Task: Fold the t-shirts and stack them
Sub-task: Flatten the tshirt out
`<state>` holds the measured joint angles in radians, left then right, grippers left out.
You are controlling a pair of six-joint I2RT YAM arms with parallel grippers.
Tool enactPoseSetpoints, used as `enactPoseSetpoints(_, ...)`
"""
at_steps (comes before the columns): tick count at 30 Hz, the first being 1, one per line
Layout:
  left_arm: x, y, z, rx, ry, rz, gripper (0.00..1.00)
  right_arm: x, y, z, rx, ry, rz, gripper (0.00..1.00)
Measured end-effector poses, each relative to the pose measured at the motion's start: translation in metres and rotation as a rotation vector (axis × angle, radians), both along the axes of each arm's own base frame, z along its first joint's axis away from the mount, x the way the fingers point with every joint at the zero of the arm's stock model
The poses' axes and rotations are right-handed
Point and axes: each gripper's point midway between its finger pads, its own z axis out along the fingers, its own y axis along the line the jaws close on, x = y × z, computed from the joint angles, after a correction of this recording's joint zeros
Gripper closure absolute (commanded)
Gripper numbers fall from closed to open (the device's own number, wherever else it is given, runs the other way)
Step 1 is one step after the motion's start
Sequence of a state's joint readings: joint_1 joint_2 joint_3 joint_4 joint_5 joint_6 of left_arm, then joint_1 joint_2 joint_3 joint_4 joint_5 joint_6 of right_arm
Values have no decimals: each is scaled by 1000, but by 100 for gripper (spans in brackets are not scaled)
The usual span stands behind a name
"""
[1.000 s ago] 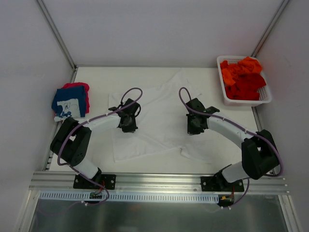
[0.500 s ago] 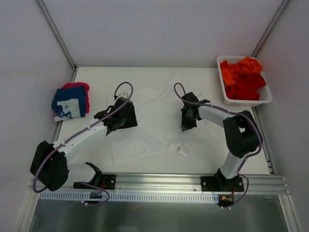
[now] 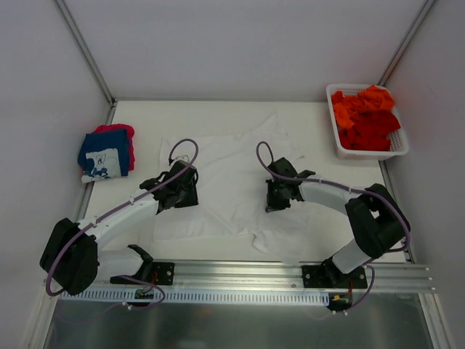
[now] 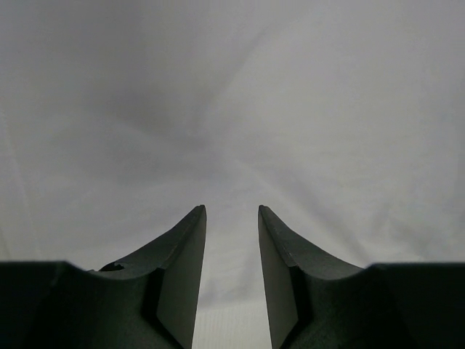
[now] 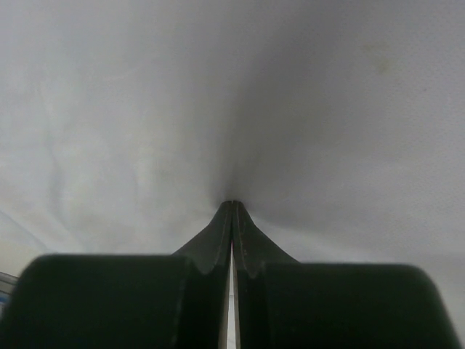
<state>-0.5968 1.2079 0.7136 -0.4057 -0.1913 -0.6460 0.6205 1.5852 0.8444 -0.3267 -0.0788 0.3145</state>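
A plain white t-shirt (image 3: 234, 169) lies spread and creased in the middle of the table. My left gripper (image 3: 179, 193) hovers just above its left part; in the left wrist view the gripper (image 4: 231, 209) is open, a narrow gap between the fingers, with white cloth (image 4: 232, 102) under and between them. My right gripper (image 3: 278, 196) sits on the shirt's right part; in the right wrist view the gripper (image 5: 232, 203) is shut, its tips pinching a pucker of the white cloth (image 5: 138, 109). A folded navy t-shirt (image 3: 105, 155) with white print lies on a pink-red one (image 3: 116, 130) at the far left.
A white lattice basket (image 3: 341, 150) at the back right holds crumpled orange and red t-shirts (image 3: 367, 118). Metal frame posts stand at both back corners, and a rail runs along the near edge by the arm bases.
The left gripper has opened and moved nearer and left. The right gripper, still shut, moved left and nearer, and the shirt's near right part bunched leftwards with it.
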Motion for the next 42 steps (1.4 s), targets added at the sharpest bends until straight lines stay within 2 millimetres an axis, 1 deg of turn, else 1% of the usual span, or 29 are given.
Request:
enactPoseSetpoints(3,0,0,2,-6,-9,0,66,-17,-5,0,-31,7,13,100)
enactPoseSetpoints(7,0,0,4,-10,-17,1,67,-34,-21,2,-93,19,11,99)
enactPoseSetpoints(8,1,1,6,-8,-22,4,60,-37,-26,3,-111,18,6,94)
enactPoseSetpoints(9,2,2,7,-3,-33,8,52,-39,-32,6,-129,11,0,86)
enactPoseSetpoints(10,4,4,10,5,-46,13,45,-38,-36,11,-144,-1,-7,69)
enactPoseSetpoints(11,8,6,15,16,-61,21,31,-36,-40,18,-161,-17,-11,68)
enactPoseSetpoints(12,14,7,22,26,-85,24,28,-30,-42,29,-173,-46,-8,64)
enactPoseSetpoints(13,20,6,30,25,-108,33,25,-21,-40,42,-176,-74,-7,55)
enactPoseSetpoints(14,28,5,42,34,-136,36,22,-8,-37,60,-175,-112,-5,50)
enactPoseSetpoints(15,40,1,58,30,-172,37,12,6,-31,78,-162,-160,-5,45)
enactPoseSetpoints(16,53,-1,75,27,-211,41,9,25,-25,103,-139,-224,-8,36)
enactPoseSetpoints(17,65,-4,89,11,-241,50,8,46,-15,137,-102,-310,-7,32)
enactPoseSetpoints(19,97,-2,116,-15,-296,89,8,78,-11,176,-66,-413,-28,29)
enactPoseSetpoints(20,113,3,124,-29,-307,113,8,96,-12,195,-45,-459,-40,29)
enactPoseSetpoints(21,129,10,129,-38,-315,140,8,112,-14,209,-28,-492,-53,29)
enactPoseSetpoints(22,147,21,130,-39,-316,175,9,128,-19,216,-21,-505,-71,30)
enactPoseSetpoints(23,165,32,126,-35,-306,209,9,148,-26,220,-12,-506,-95,30)
enactPoseSetpoints(24,175,39,120,-32,-291,228,10,169,-32,218,2,-497,-113,30)
enactPoseSetpoints(25,186,47,109,-30,-260,247,11,190,-39,211,6,-477,-133,31)
enactPoseSetpoints(27,199,56,80,-36,-188,264,11,226,-52,185,6,-417,-160,31)
enactPoseSetpoints(28,201,59,65,-42,-148,267,11,244,-58,167,3,-383,-170,31)
enactPoseSetpoints(29,201,61,49,-45,-105,271,11,259,-64,145,-4,-337,-177,31)
enactPoseSetpoints(30,200,64,33,-46,-59,277,11,270,-68,125,-8,-294,-179,31)
enactPoseSetpoints(32,196,68,9,-46,13,282,11,289,-72,87,-9,-222,-176,31)
enactPoseSetpoints(33,194,68,0,-47,40,282,11,295,-71,69,-3,-187,-169,31)
enactPoseSetpoints(34,193,68,-5,-47,55,281,11,300,-70,56,6,-160,-162,31)
enactPoseSetpoints(36,192,65,-12,-57,84,272,11,309,-66,39,29,-131,-150,31)
enactPoseSetpoints(38,195,61,-12,-74,87,261,11,321,-62,32,57,-133,-143,31)
enactPoseSetpoints(42,201,58,-4,-90,66,246,11,336,-58,41,102,-189,-132,29)
